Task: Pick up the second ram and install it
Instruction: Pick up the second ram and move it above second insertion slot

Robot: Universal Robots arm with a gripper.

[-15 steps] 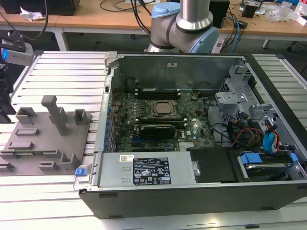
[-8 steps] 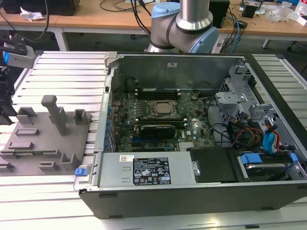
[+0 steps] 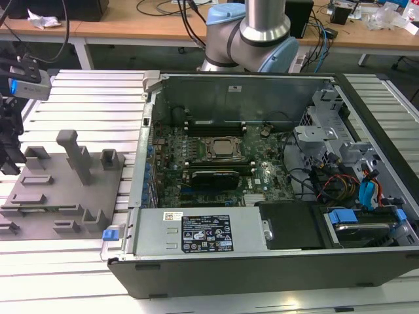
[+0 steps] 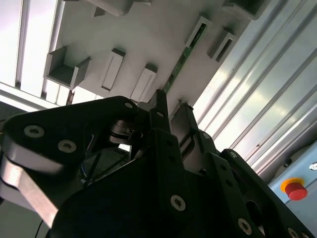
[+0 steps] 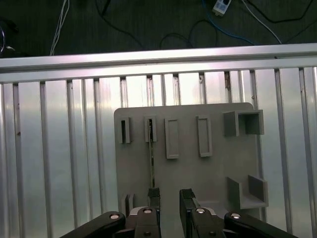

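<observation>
The second ram [image 5: 151, 163] is a thin green stick standing on edge in a slot of the grey holder plate [image 5: 198, 178]; in the second wrist view the ram [image 4: 184, 55] runs away from the fingertips. My gripper [image 5: 170, 196] hangs well above the plate, open, with nothing between the fingers. The ram's near end lines up with one finger [image 5: 154, 194] rather than with the gap. The second wrist view has the gripper [image 4: 171, 106] over that end. In the exterior view the gripper [image 3: 9, 157] is at the far left edge, over the grey holder plate [image 3: 65, 196].
An open computer case [image 3: 262, 261] lies at the exterior view's right of the plate, with the motherboard, silver processor [image 3: 220, 148] and black memory slots [image 3: 216, 125] inside. Raised grey posts [image 3: 75, 154] stand on the plate. A ribbed aluminium table [image 5: 49, 148] lies underneath.
</observation>
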